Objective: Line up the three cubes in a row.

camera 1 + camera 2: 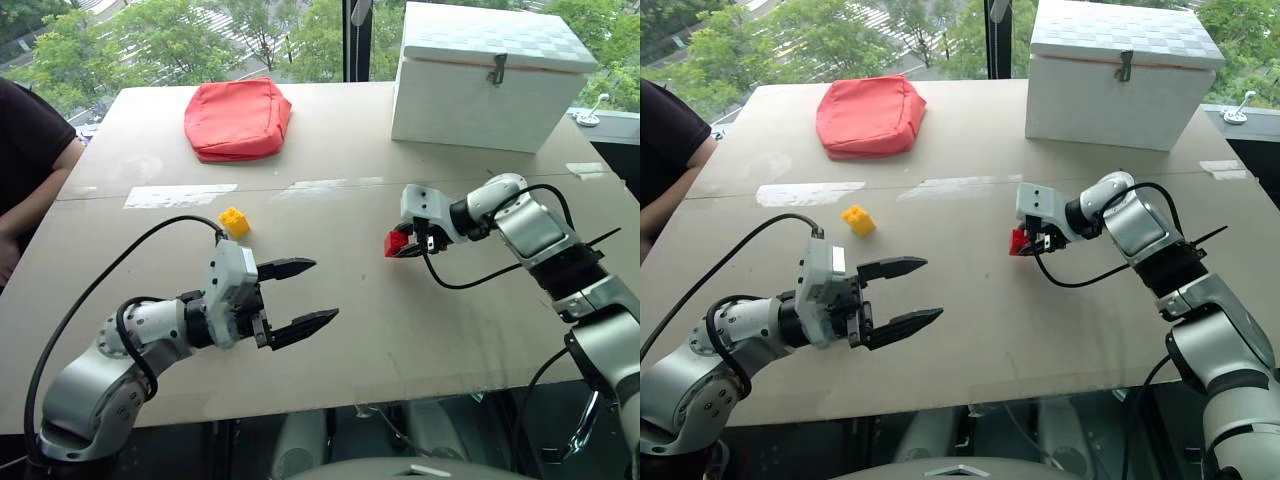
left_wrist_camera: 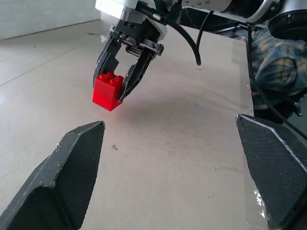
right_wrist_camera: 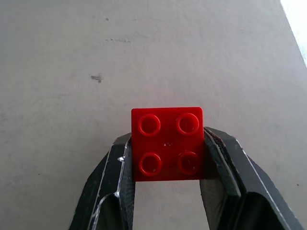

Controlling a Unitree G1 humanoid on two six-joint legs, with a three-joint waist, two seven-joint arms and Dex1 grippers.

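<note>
My right gripper (image 1: 404, 245) is shut on a red studded cube (image 1: 396, 243), holding it slightly tilted just over the table (image 1: 400, 340) right of centre. In the right wrist view the red cube (image 3: 167, 143) sits studs-up between the two fingers (image 3: 115, 182). A yellow cube (image 1: 234, 221) lies alone on the table left of centre, well apart from the red one. My left gripper (image 1: 322, 290) hovers near the front edge, open and empty, pointing toward the red cube (image 2: 108, 91) and the right gripper (image 2: 120, 84).
A red fabric pouch (image 1: 238, 118) lies at the back left and a large white latched box (image 1: 490, 75) at the back right. A person's arm (image 1: 25, 160) rests by the table's left edge. Black cables loop from both wrists.
</note>
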